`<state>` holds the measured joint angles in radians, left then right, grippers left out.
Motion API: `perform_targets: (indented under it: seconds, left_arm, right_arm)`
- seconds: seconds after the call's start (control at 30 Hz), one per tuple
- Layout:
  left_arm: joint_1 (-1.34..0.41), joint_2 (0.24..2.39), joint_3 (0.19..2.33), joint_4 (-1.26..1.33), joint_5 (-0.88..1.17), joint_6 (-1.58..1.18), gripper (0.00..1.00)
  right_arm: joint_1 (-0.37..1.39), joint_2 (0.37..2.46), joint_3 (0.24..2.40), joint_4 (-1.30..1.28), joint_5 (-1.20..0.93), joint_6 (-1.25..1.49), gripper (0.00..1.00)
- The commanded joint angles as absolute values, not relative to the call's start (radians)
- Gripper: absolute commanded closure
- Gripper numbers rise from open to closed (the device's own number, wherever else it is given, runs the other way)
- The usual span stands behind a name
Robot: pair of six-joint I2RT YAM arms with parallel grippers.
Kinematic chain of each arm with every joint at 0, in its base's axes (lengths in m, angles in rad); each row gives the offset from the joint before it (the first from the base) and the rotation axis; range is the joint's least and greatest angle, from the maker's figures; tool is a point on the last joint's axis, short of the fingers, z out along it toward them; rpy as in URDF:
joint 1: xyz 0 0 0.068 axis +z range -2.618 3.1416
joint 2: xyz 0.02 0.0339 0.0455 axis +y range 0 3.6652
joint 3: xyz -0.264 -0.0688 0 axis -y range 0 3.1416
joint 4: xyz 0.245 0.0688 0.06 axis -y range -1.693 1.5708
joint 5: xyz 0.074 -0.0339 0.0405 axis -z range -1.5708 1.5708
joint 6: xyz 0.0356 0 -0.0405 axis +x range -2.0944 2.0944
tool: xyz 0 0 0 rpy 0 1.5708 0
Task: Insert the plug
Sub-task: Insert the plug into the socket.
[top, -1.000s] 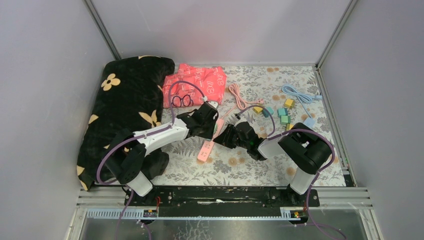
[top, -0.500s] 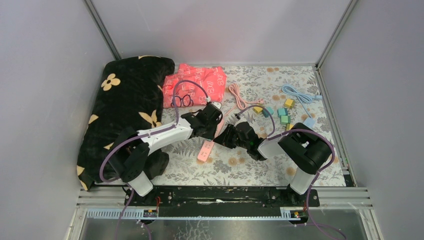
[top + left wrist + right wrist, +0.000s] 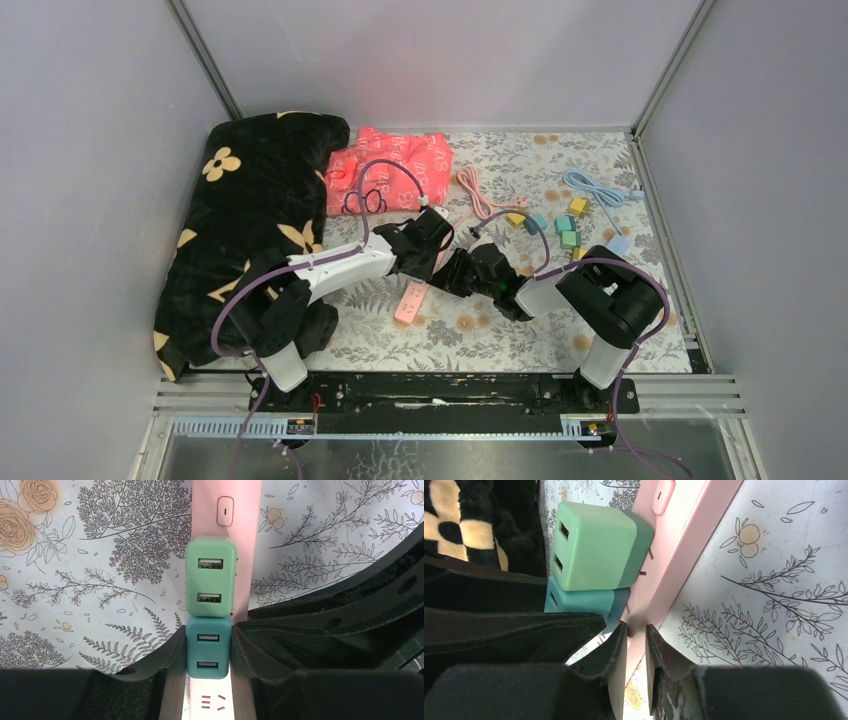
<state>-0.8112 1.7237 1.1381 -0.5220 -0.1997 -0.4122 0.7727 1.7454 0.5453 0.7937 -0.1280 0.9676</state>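
Observation:
A pink power strip (image 3: 245, 540) lies on the floral mat and also shows in the top view (image 3: 410, 300). A light green plug (image 3: 210, 580) stands in it near the switch. My left gripper (image 3: 208, 645) is shut on a teal plug (image 3: 208, 630), which stands on the strip's face and touches the light green one. I cannot tell how deep its prongs sit. An open socket (image 3: 212, 702) shows below it. My right gripper (image 3: 635, 630) is shut on the strip's side edge (image 3: 684, 540), beside both plugs (image 3: 594, 545). In the top view the two grippers (image 3: 425, 240) (image 3: 455, 272) meet over the strip.
A black flowered blanket (image 3: 250, 210) fills the left side. A red cloth (image 3: 400, 165) lies at the back. A pink cable (image 3: 475, 190), a blue cable (image 3: 600, 190) and several small coloured plugs (image 3: 560, 225) lie at the right rear.
My left gripper has shifted a little to the right, closer to the right gripper over the strip. The right arm and the strip have not moved.

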Motion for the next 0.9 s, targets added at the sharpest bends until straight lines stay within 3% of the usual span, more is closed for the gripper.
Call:
perform_targets:
  seconds: [0.0,0.27,0.53,0.87]
  left_arm:
    - [-0.840,1.867,1.102,-0.458,-0.107,-0.445,1.00]
    - [-0.862,1.904,1.091,-0.459,-0.115,-0.462,1.00]
    - [-0.859,1.848,1.098,-0.464,-0.136,-0.462,0.98]
    - [-0.859,1.710,1.150,-0.503,-0.164,-0.471,0.55]
  right_arm:
    - [0.818,1.781,0.573,0.728,-0.140,0.928,0.77]
    - [0.819,1.763,0.568,0.724,-0.125,0.914,0.76]
    - [0.818,1.704,0.562,0.716,-0.111,0.881,0.67]
    - [0.819,1.530,0.548,0.575,-0.035,0.801,0.46]
